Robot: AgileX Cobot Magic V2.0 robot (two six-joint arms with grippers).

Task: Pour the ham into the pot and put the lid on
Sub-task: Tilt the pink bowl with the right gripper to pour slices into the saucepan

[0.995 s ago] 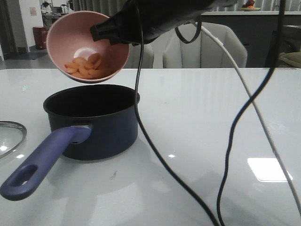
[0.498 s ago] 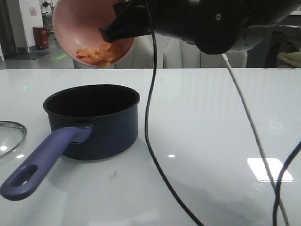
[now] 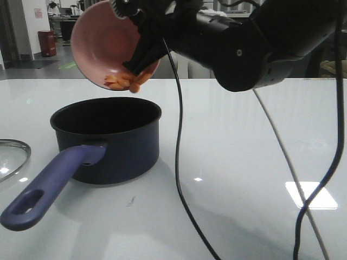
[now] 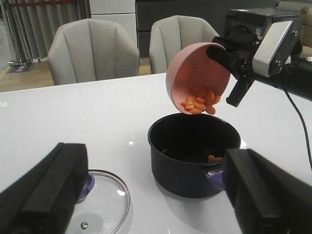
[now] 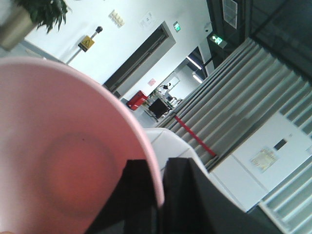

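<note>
With the lid (image 3: 12, 157) flat on the counter (image 3: 244, 135) beside the spread, empty left gripper (image 4: 146, 195), the right gripper (image 3: 142, 51), clamped on the pink bowl's (image 3: 100, 38) rim, should tip slowly so the ham (image 3: 126, 81) slides into the pot (image 3: 108, 141) below.

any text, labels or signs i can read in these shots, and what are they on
None can be read.
Green exit-type sign above the curtains: lit, too blurred to read.
Smaller green sign by the doorway: too small.
Yellow sign on the white wall: blurred.
White notice on the cabinet: illegible.
Pink bowl, pot, lid: no markings visible.
</note>
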